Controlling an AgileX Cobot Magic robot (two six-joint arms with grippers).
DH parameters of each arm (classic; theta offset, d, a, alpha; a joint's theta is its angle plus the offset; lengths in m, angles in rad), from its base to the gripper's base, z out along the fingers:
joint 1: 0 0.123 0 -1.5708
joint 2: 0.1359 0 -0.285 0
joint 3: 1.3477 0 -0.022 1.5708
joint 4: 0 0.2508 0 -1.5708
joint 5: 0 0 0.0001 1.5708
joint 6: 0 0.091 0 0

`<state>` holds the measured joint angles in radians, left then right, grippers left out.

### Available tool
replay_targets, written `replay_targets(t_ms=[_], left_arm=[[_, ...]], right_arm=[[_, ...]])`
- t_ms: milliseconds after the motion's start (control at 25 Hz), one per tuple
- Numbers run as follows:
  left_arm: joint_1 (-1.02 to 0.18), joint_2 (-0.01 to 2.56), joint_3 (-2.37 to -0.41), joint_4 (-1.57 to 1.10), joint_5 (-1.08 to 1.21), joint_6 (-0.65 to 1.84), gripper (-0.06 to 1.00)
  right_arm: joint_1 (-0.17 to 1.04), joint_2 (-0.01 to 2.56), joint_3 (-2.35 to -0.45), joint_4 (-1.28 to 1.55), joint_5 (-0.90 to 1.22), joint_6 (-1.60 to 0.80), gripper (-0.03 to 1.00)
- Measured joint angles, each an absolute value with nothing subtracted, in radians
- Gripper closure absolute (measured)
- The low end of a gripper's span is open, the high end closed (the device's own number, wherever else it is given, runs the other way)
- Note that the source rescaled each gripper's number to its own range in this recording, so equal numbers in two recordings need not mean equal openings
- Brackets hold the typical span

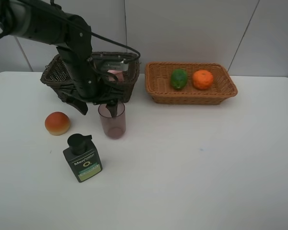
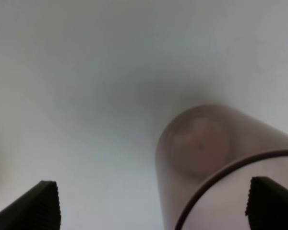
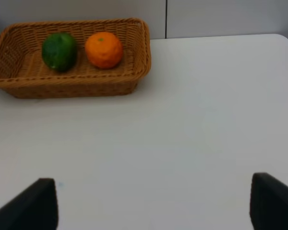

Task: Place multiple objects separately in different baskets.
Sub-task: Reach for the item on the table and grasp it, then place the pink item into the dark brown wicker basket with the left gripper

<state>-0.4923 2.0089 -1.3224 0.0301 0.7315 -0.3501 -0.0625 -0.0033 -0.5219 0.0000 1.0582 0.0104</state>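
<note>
Straddling the rim of the mauve cup (image 1: 112, 123), the left tool (image 1: 97, 110) gapes wide, gripping nothing; the right tool (image 3: 149, 206) stands parted, empty. Peach (image 1: 57, 123) and pump bottle (image 1: 82, 159) lie near that cup.

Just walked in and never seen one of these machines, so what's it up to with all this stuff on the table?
It is sorting small items into two baskets. The left gripper hangs open over the mauve cup, one finger dipping at its rim, not yet gripping. The lime and tangerine lie in the light basket; something pink shows in the dark basket. The peach and pump bottle sit on the table. The right gripper is open and empty.
</note>
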Motion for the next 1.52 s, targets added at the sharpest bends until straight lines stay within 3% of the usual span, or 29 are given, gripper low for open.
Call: replay_targets(t_ms=[440, 560, 640, 840, 920, 1520], left_arm=[[-0.492, 2.053, -1.322, 0.028, 0.69, -0.35, -0.05], [-0.492, 2.067, -1.322, 0.028, 0.69, -0.35, 0.02], [-0.492, 2.071, -1.322, 0.028, 0.69, -0.35, 0.16], [-0.492, 2.071, -1.322, 0.027, 0.71, -0.35, 0.77], [-0.492, 2.071, -1.322, 0.026, 0.712, -0.351, 0.94], [-0.492, 2.071, -1.322, 0.027, 0.712, -0.379, 0.94]], right_arm=[[-0.063, -0.003, -0.522, 0.0, 1.058, 0.01, 0.25], [-0.063, -0.003, -0.522, 0.0, 1.058, 0.01, 0.25], [-0.063, -0.003, -0.522, 0.0, 1.058, 0.01, 0.25], [-0.063, -0.003, -0.522, 0.0, 1.058, 0.011, 0.25], [-0.063, -0.003, -0.522, 0.0, 1.058, 0.011, 0.25], [-0.063, -0.003, -0.522, 0.0, 1.058, 0.011, 0.25]])
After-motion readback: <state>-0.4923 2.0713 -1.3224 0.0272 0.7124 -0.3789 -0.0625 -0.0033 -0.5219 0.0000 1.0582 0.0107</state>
